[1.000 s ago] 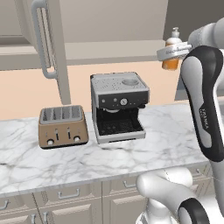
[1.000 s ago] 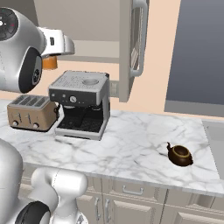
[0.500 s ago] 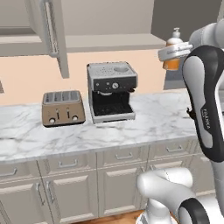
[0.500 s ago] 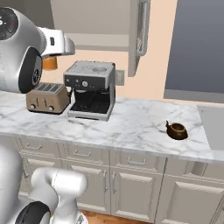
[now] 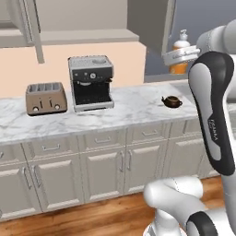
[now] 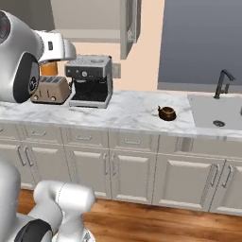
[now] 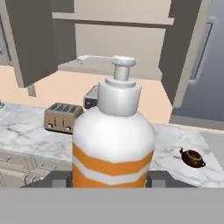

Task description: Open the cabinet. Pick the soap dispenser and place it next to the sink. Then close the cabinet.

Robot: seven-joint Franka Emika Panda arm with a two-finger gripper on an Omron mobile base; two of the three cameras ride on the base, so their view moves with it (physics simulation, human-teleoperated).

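Above the counter, our gripper is clenching the soap dispenser. We are backing and sliding right; the sink is coming into view, cabinet still open.

Rendered kitchen, marble counter, toaster, coffee machine, sink

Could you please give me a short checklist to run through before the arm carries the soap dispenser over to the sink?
1. Soap dispenser held in the tool: ok, lifted above the counter.
2. Dispenser upright: ok, pump on top.
3. Cabinet doors open: ok, both swung out, to be shut afterwards.
4. Bare marble beside the sink: ok, the counter on the teapot's side is free.
5. Small teapot off the drop spot: cannot tell, it sits close to the basin.
6. Firmness of grip: cannot tell, the bottle hides the contact.
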